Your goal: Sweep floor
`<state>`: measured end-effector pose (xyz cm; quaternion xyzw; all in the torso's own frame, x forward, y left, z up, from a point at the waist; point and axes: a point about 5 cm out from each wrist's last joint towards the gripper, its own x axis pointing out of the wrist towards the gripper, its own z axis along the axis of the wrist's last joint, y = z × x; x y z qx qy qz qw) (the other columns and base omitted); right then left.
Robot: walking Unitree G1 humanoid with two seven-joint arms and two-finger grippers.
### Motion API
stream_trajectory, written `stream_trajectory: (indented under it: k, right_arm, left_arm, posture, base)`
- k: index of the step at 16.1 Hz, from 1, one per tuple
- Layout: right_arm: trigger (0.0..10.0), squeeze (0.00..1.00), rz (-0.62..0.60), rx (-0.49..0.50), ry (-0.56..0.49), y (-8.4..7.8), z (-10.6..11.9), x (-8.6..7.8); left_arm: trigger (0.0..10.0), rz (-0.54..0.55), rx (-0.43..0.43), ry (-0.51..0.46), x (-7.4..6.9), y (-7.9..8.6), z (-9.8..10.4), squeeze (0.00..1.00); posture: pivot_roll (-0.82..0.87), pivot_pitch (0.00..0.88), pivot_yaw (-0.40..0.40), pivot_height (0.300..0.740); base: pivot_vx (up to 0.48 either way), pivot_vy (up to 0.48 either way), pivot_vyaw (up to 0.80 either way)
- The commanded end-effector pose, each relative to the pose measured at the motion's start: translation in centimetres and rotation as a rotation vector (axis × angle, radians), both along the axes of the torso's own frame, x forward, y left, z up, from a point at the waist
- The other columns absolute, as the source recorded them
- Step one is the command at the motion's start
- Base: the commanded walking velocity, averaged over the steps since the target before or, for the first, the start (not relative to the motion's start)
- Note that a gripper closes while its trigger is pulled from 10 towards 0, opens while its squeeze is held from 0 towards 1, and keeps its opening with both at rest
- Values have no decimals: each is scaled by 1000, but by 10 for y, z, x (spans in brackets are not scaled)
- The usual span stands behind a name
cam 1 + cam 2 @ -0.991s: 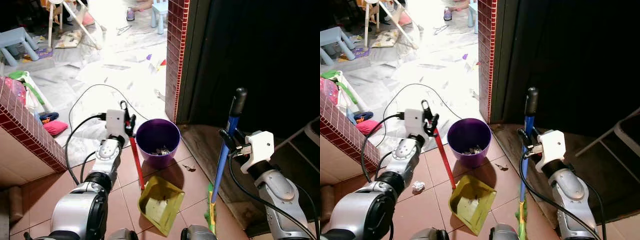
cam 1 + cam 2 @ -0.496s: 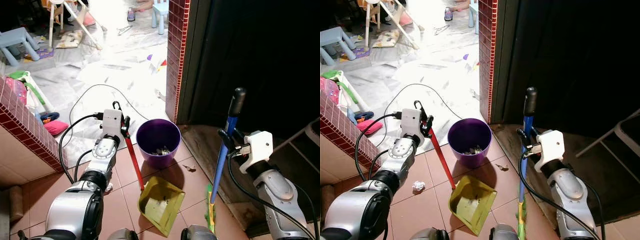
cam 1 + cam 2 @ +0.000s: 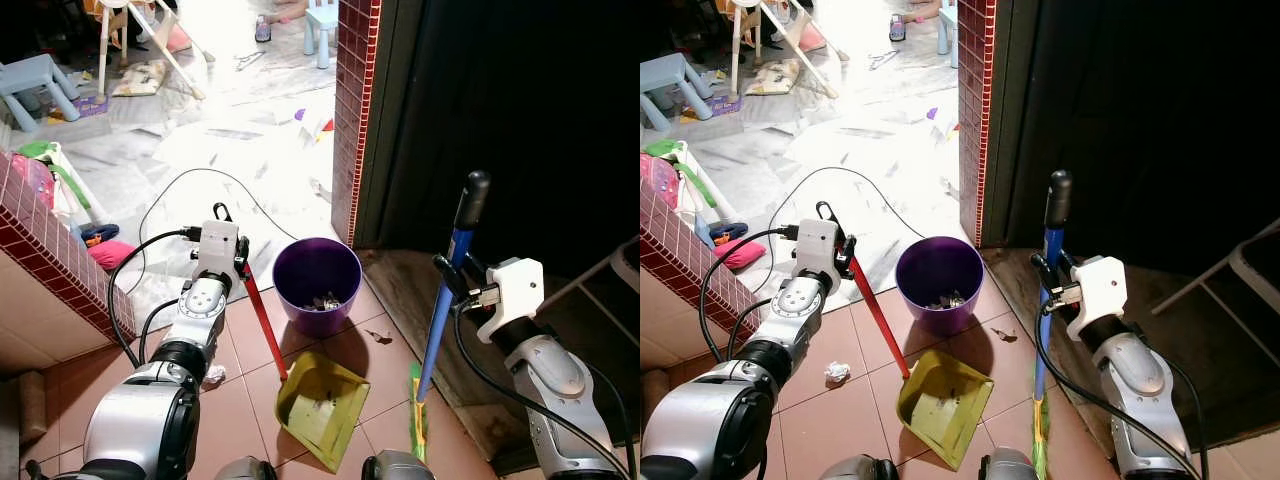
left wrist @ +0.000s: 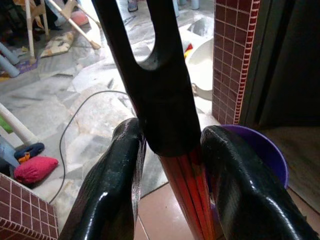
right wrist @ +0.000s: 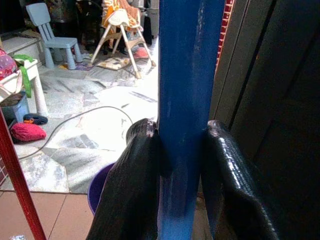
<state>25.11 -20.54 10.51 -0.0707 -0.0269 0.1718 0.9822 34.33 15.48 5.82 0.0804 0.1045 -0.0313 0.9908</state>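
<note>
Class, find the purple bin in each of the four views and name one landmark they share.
Left eye view: purple bin, centre, above the dustpan.
Right eye view: centre-left.
Left wrist view: behind the red handle.
Right wrist view: a rim sliver by the blue pole.
Shared landmark: black cable on the pale floor.

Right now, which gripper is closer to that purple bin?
Left. The left gripper holds the red dustpan handle just beside the purple bin; the right gripper grips the blue broom farther off.
</note>
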Motion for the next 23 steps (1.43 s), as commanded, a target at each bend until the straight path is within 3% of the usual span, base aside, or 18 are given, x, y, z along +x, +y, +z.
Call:
stream_trajectory:
  k: [1, 2, 3, 11, 16, 23]
  right_arm:
    - [10000, 0, 20, -1, -39, 3, 10, 4]
    - [10000, 0, 20, -1, -39, 3, 10, 4]
    - [10000, 0, 25, -1, -39, 4, 10, 5]
    - [10000, 0, 25, -7, -42, 2, 11, 5]
    - [10000, 0, 30, -6, -41, 2, 11, 6]
    - [10000, 0, 48, 2, -39, 6, 11, 10]
  left_arm:
    - [6510, -5, 2, 39, -2, 4, -4, 0]
    - [6510, -5, 2, 39, -2, 4, -4, 0]
    - [0, -21, -12, 59, -2, 2, -6, 0]
    - [0, -30, -13, 114, -3, 1, -11, 0]
    - [0, 159, 71, 93, -6, 23, -12, 0]
    - [0, 288, 24, 63, -10, 19, -12, 0]
  posture:
    - [-290, 0, 32, 740]
    - [-290, 0, 32, 740]
    - [-291, 0, 30, 740]
    - [-305, 0, 31, 740]
    - [-288, 0, 25, 740]
    - [-266, 0, 22, 740]
  base:
    - [0, 0, 0]
    - [0, 0, 0]
    - [0, 0, 0]
    - [0, 0, 0]
    - [0, 0, 0]
    - [0, 0, 0]
